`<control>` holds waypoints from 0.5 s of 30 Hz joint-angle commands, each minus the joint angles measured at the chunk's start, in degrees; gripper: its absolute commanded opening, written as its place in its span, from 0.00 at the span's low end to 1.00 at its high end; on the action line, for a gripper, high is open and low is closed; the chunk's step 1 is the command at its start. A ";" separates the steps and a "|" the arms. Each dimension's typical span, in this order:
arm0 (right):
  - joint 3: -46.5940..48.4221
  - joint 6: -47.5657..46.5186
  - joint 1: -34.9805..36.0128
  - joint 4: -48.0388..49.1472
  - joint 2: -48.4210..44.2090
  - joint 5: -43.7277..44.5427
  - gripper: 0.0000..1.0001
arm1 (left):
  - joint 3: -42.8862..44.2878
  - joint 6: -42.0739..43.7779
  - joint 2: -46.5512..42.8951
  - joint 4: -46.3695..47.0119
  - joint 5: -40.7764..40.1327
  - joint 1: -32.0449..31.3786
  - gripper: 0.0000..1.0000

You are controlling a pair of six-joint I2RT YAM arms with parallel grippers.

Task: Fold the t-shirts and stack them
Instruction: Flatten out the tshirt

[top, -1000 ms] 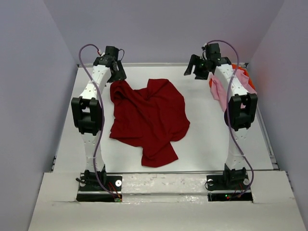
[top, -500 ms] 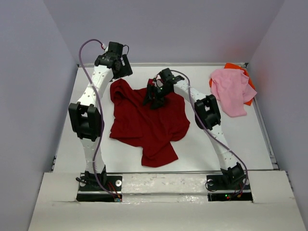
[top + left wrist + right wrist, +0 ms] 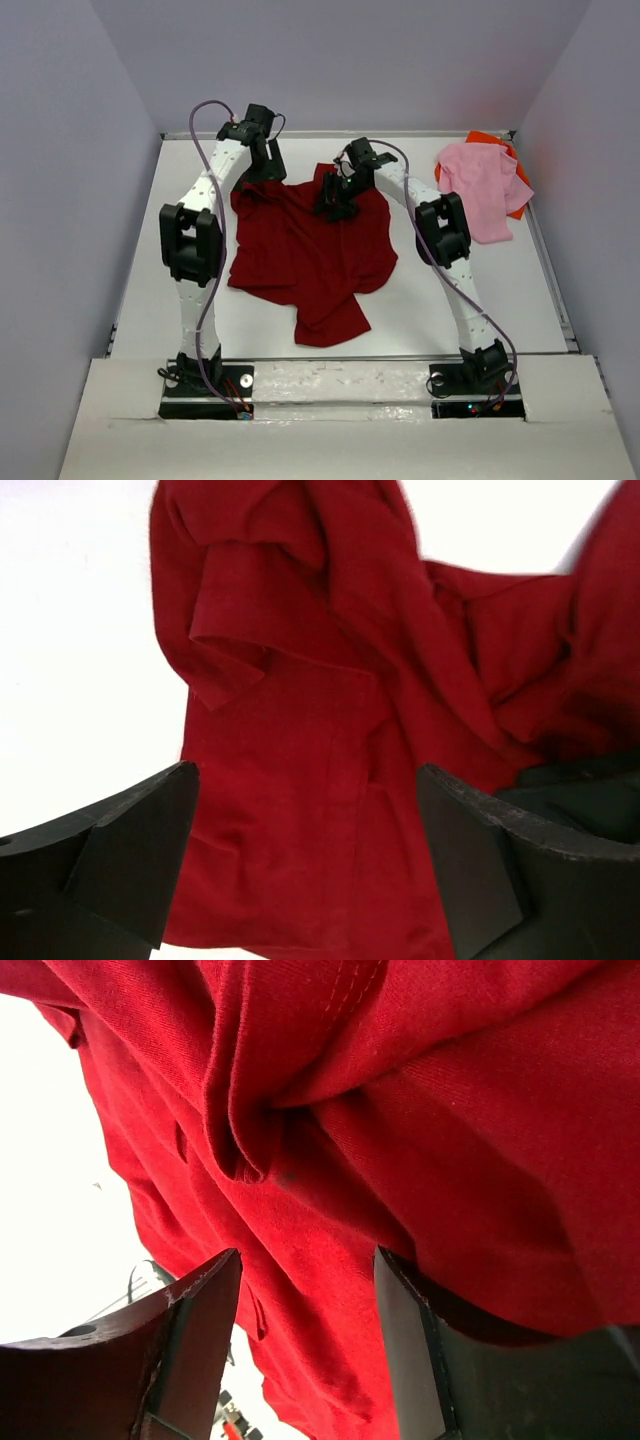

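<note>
The dark red t-shirt [image 3: 310,250] lies crumpled in the middle of the table. My left gripper [image 3: 262,172] hangs open over its far left corner; in the left wrist view the red cloth [image 3: 300,780] fills the gap between the jaws [image 3: 305,850]. My right gripper [image 3: 335,200] is open and low over the shirt's far middle folds; the right wrist view shows bunched red cloth [image 3: 320,1160] between the jaws [image 3: 305,1300]. The light pink t-shirt [image 3: 485,190] lies at the far right on top of the bright orange t-shirt [image 3: 488,140], of which only edges show.
The white table [image 3: 140,250] has a raised rim along its far edge [image 3: 300,134] and right edge [image 3: 555,280]. Grey walls stand close on the left, back and right. Purple cables loop from both arms.
My right arm has swung from the far right corner to the red shirt's far middle. My left gripper has moved level to above the shirt's far left corner.
</note>
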 commanded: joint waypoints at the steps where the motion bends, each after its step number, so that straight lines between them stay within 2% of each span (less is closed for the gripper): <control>1: -5.04 -4.49 -1.11 -2.65 -0.42 9.27 0.63 | 3.15 0.69 6.97 -6.47 -0.64 -0.09 0.99; 6: -5.14 -5.11 -1.11 -2.38 -1.04 8.92 0.63 | -1.66 -1.32 7.69 -8.68 -1.08 0.17 0.99; 8: -5.57 -5.19 -1.64 -1.94 -1.39 8.65 0.63 | -8.13 -3.43 5.67 -2.37 3.99 1.57 0.99; 9: -5.66 -5.28 -1.64 -1.77 -1.48 8.39 0.63 | -10.44 -4.31 3.75 0.18 10.02 3.84 0.99; 10: -5.84 -5.37 -1.64 -1.68 -1.65 8.04 0.63 | -12.29 -5.89 3.12 3.86 12.69 4.82 0.99; 13: -6.10 -5.46 -2.16 -1.50 -2.09 7.86 0.63 | -14.50 -6.69 0.39 6.88 12.46 5.80 0.99; 15: -6.19 -5.63 -2.68 -1.33 -2.35 7.51 0.63 | -17.83 -8.09 -2.41 12.49 15.16 6.32 0.99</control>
